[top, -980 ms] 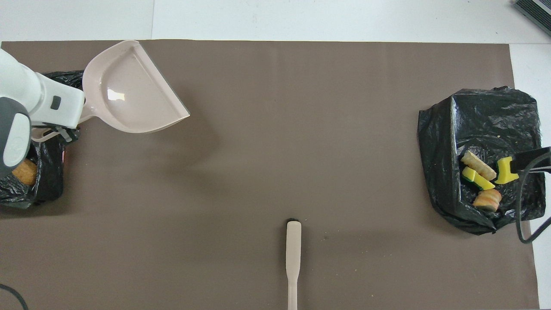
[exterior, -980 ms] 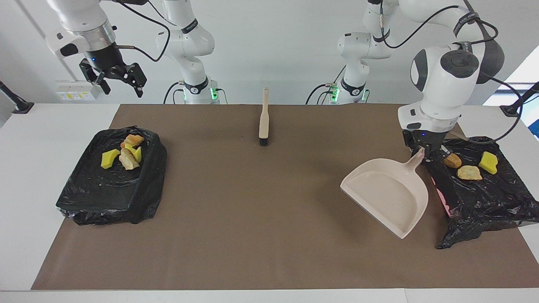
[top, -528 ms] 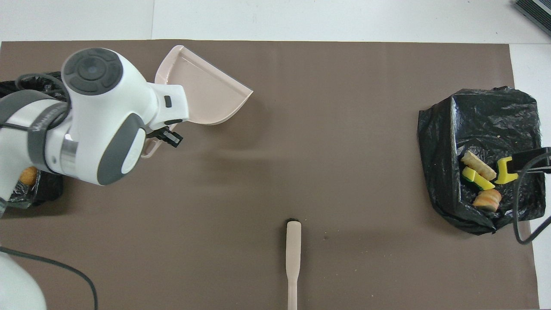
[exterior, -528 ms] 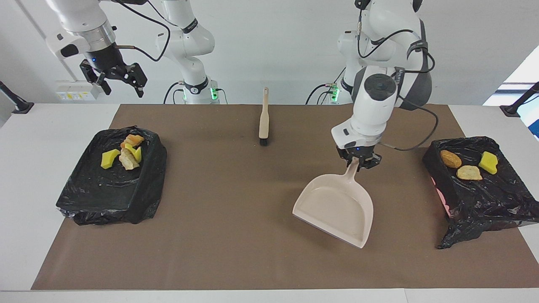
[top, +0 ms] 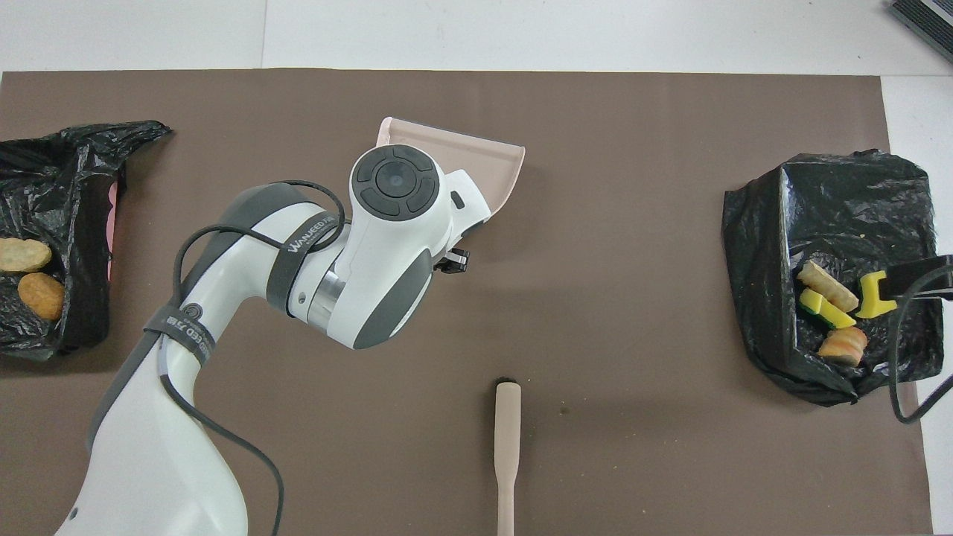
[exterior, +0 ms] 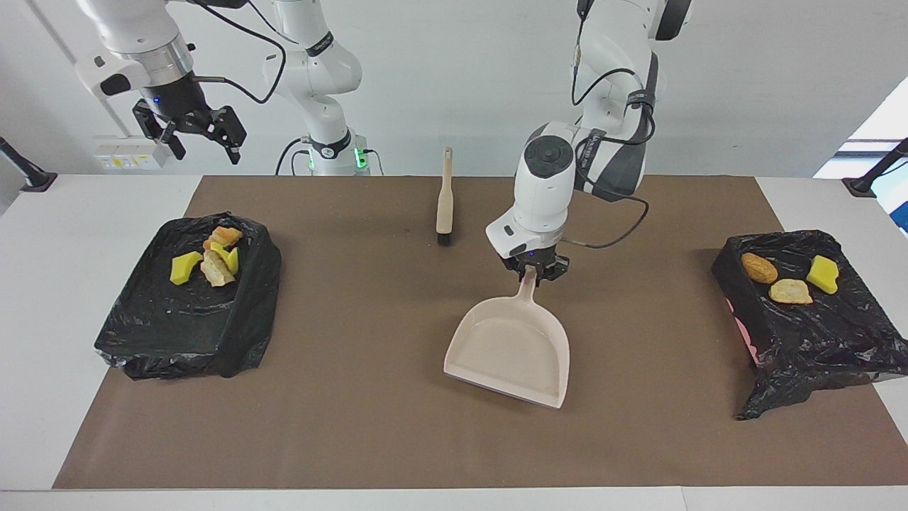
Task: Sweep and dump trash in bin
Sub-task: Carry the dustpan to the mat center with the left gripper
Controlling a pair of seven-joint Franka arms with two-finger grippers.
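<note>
My left gripper (exterior: 532,274) is shut on the handle of the empty beige dustpan (exterior: 512,348) over the middle of the brown mat. The pan slopes down away from the robots; I cannot tell whether its open edge touches the mat. In the overhead view the arm hides most of the gripper and only the pan's open edge (top: 476,158) shows. Several scraps of trash (exterior: 213,259) lie in the black-bagged bin (exterior: 184,326) at the right arm's end. Three more scraps (exterior: 791,291) lie in the bin (exterior: 809,333) at the left arm's end. My right gripper (exterior: 206,145) hangs open and empty, high over the first bin.
A beige hand brush (exterior: 445,202) lies on the mat nearer to the robots than the dustpan, bristles pointing away from them; it also shows in the overhead view (top: 507,439). The brown mat (exterior: 369,426) covers most of the white table.
My left arm has swung the dustpan from beside the bin at its own end to the middle of the mat. The right arm has stayed in place.
</note>
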